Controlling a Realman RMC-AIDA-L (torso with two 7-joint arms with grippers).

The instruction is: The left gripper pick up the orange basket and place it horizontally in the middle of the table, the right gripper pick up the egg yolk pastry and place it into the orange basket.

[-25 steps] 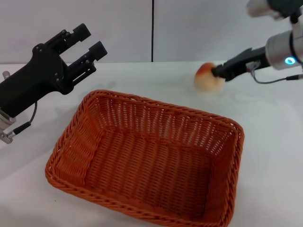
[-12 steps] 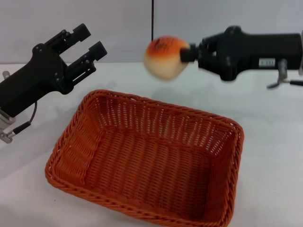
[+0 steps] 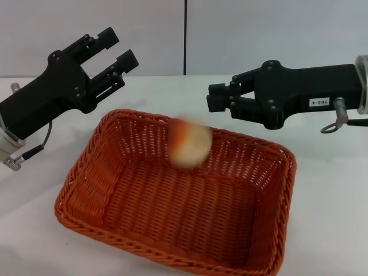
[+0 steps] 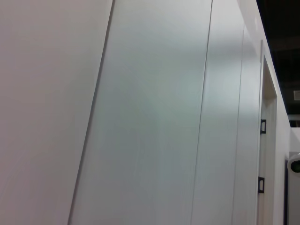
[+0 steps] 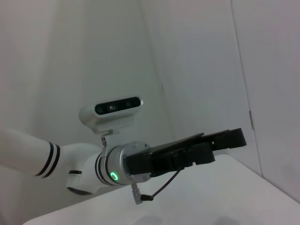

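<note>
Egg yolk pastry seen in mid-air over the orange basket on the table.

The white table (image 3: 333,195) carries the orange basket (image 3: 115,201) at its middle. The left gripper (image 3: 115,53) is held above the basket's far-left corner, fingers spread, empty; the right wrist view alone shows its camera mount. The right gripper (image 3: 214,96) is raised, fingers closed and empty. The blurred egg yolk pastry (image 3: 188,141) is seen unsupported inside the basket's outline.
</note>
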